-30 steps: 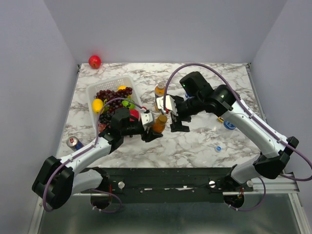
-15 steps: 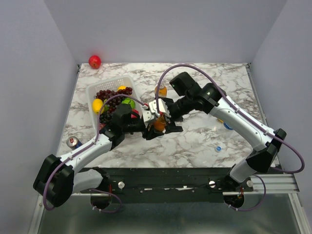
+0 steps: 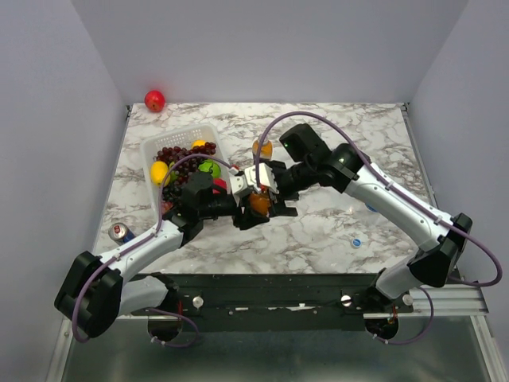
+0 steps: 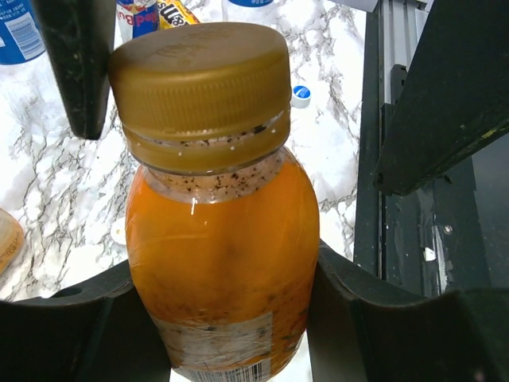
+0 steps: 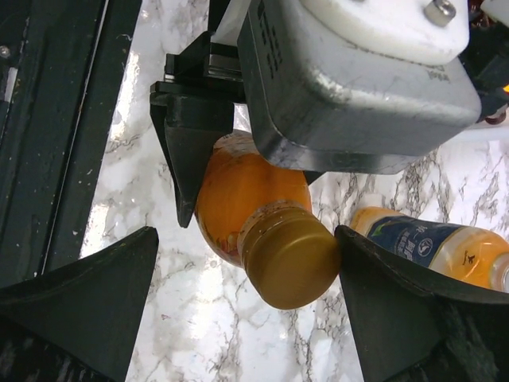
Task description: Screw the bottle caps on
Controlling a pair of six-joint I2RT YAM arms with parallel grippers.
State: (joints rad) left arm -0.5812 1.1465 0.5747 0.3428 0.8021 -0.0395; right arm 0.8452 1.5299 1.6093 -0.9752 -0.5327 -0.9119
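My left gripper is shut on a small bottle of orange drink, held well above the table. An orange-gold cap sits on its neck. My right gripper is open, and its fingers straddle this cap. The right-hand finger is at the cap's edge, the other stands apart. A second orange bottle with a dark label stands behind. A loose blue cap lies on the marble.
A white basket of grapes and fruit stands at the left. A red-blue can is near the front left edge. A red apple lies at the back left corner. A blue-labelled bottle shows behind the right arm.
My right gripper has moved left and down to the held bottle, and its open fingers now bracket the cap. The left gripper and bottle stayed put.
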